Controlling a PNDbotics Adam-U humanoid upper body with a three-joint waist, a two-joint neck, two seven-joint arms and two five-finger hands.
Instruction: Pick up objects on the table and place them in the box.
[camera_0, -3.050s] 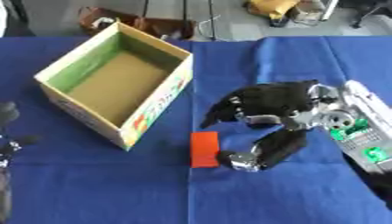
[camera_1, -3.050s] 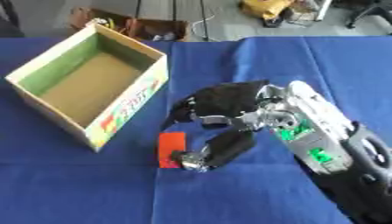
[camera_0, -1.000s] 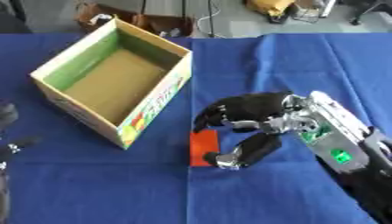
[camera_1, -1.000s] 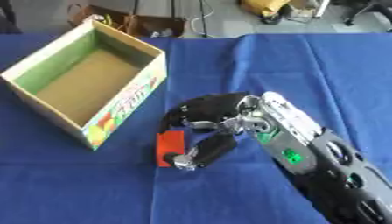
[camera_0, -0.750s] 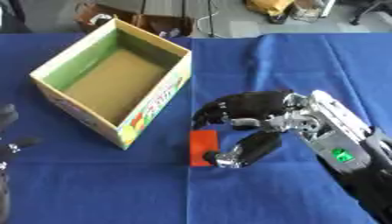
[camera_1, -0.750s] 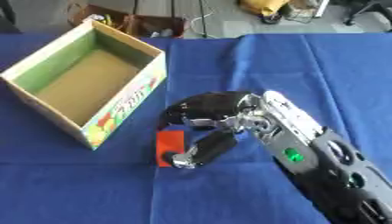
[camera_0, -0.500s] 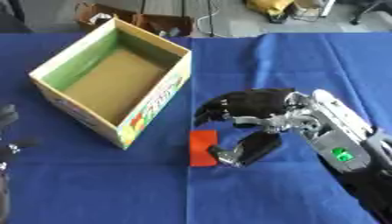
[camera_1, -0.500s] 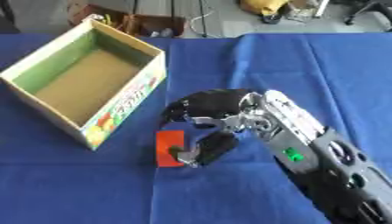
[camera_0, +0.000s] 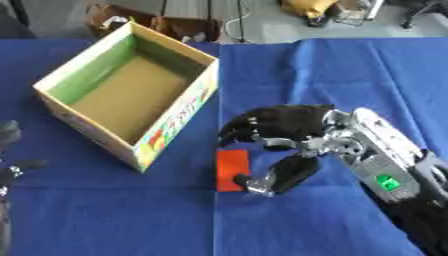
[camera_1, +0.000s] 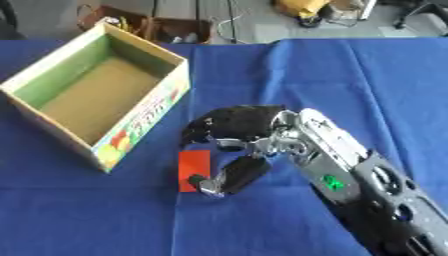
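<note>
While the box (camera_0: 131, 100) stays put, the right hand (camera_0: 284, 132) has come down closer to the red block (camera_0: 232, 170)

Even, bright overhead light falls on the blue tablecloth (camera_0: 332, 70). Shadows are soft. Both views are slightly blurred throughout.

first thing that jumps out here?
The right hand at centre, fingers curled over a flat red block on the blue tablecloth, thumb at the block's near edge. Next, the open cardboard box to its upper left, nothing visible inside.
</note>
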